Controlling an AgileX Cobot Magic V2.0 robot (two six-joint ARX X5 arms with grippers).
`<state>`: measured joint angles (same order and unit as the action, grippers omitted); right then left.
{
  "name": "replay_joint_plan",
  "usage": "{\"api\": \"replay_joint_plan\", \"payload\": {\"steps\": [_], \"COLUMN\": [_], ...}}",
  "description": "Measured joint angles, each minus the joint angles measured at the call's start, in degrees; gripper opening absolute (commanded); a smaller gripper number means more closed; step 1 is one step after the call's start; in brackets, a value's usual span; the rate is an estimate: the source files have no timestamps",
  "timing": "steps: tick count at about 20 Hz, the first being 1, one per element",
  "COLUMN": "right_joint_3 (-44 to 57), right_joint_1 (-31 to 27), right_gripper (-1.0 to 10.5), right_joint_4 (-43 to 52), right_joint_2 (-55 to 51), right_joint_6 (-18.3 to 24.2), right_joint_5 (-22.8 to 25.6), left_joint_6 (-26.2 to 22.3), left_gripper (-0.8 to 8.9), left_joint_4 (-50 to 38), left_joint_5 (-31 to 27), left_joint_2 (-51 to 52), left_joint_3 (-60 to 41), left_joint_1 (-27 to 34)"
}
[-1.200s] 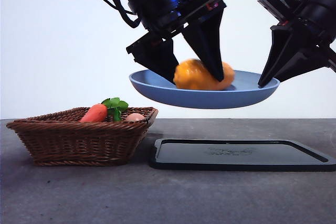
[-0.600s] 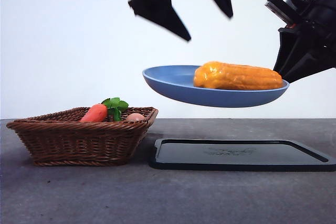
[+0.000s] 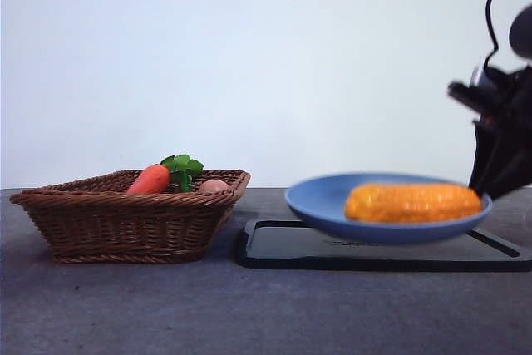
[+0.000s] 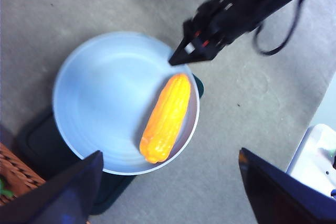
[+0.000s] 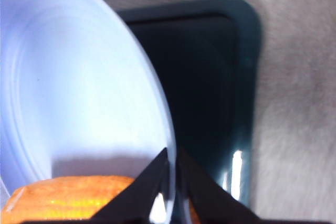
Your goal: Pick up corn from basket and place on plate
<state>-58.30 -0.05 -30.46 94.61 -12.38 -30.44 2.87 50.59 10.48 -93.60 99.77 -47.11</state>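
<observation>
Over grey tabletop, right gripper (image 5: pixel 169 182) clenched on round light-blue plate (image 3: pixel 332 209) rim at 3 o'clock, keeping bumpy orange-yellow corn (image 3: pixel 413 203) level above flat black tray (image 3: pixel 291 248); left gripper (image 4: pixel 168 192) released, idle.

One corn (image 3: pixel 413 203) lies on one plate (image 3: pixel 332 205). One basket (image 3: pixel 125 222) holds one carrot (image 3: pixel 150 179) and one pale ball (image 3: pixel 214 185). One black tray (image 3: pixel 274 251) lies on the bench (image 3: pixel 249 313). Two grippers appear: left gripper (image 4: pixel 168 187), right gripper (image 5: pixel 170 182).
</observation>
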Motion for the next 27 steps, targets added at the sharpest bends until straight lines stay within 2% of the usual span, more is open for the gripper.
{"api": "replay_joint_plan", "payload": {"steps": [8,10,13,16,19,24,27], "right_joint_3": [-0.1,-0.1,-0.1,-0.1,-0.1,-0.1,-0.1], "right_joint_1": [-0.1,-0.1,0.0,0.0,-0.1,-0.1,-0.1], "right_gripper": [0.0,0.6,2.2,2.3,2.3,2.3,2.3], "right_joint_4": [2.2,2.3,1.8,0.5,-2.4,-11.6,-17.0], "right_joint_2": [5.2,5.2,5.3,4.7,0.8,-11.3,-20.6], "right_joint_6": [0.0,0.0,0.1,0.1,0.1,1.6,3.1], "right_joint_5": [-1.1,-1.1,-1.5,-2.3,-1.6,3.6,3.6], "left_joint_6": [-0.4,-0.4,-0.4,-0.4,-0.4,-0.6,-0.7], "left_gripper": [4.19,4.19,4.19,4.19,4.19,4.19,4.17], "left_joint_4": [0.9,0.9,0.9,0.8,0.8,0.9,1.1], "left_joint_5": [0.0,0.0,0.0,0.0,0.0,0.0,0.0], "left_joint_2": [0.0,0.0,0.0,0.0,0.0,0.0,0.0], "left_joint_3": [0.3,0.3,0.3,0.3,0.3,0.3,0.3], "left_joint_1": [0.6,0.8,1.5,1.6,2.1,2.2,2.2]}}
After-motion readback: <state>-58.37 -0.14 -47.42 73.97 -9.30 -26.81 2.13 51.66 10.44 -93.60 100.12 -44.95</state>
